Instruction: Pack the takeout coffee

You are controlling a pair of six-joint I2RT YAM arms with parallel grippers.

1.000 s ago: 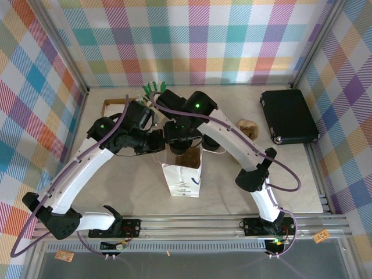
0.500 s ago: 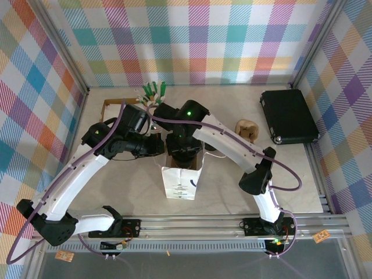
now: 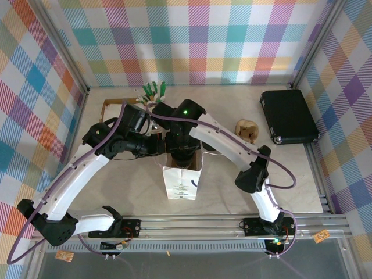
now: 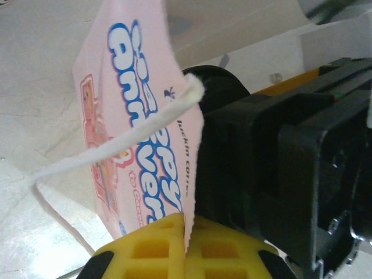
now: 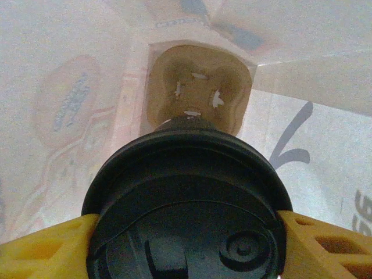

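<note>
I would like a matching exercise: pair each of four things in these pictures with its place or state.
1 left gripper
2 right gripper
3 black case
4 paper bag

a standing upright at centre
b lying at far right
c pinching the paper bag's rim
d gripping the takeout coffee by its lid

Pairs: 1-c, 2-d, 3-b, 4-a

You're looking at thin matt paper on the white paper bag (image 4: 128, 104), its handle (image 4: 186, 96) twisted paper cord; the takeout coffee (image 5: 186, 197) has a smooth black plastic lid; the brown tray (image 5: 197, 87) looks rough moulded pulp
</note>
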